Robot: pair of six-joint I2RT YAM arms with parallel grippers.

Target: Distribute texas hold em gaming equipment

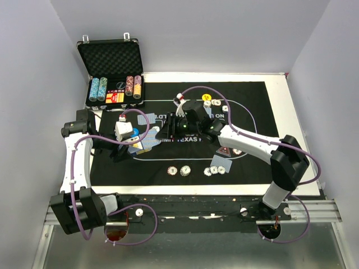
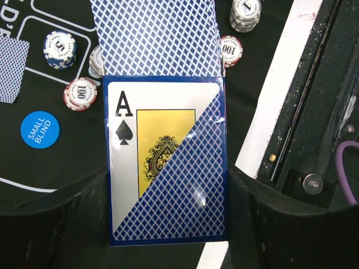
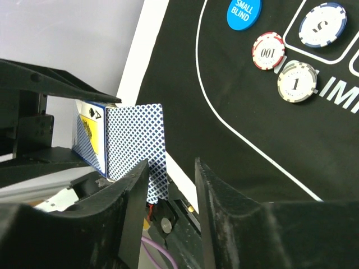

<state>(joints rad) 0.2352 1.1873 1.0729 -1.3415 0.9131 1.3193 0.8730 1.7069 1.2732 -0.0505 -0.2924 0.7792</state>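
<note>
- The open metal case (image 1: 111,61) stands at the table's (image 1: 196,77) far-left corner. Chip stacks (image 1: 98,88) fill its foam-lined tray in upright rows.
- A card box (image 2: 168,168) showing the ace of spades holds a blue-backed card (image 2: 157,36), which sticks out of its open end.
- The left end effector (image 2: 168,224) is clenched on the card box, one finger against each long side.
- The right end effector (image 3: 171,190) is released. The protruding card's edge sits just inside the gap, against one finger.
- Loose poker chips (image 2: 80,93) and a SMALL BLIND button (image 2: 40,129) lie on the black mat (image 1: 252,106), below and beside the box.
- The card's far end is cut off in the left wrist view, and a finger hides its corner in the right wrist view.
</note>
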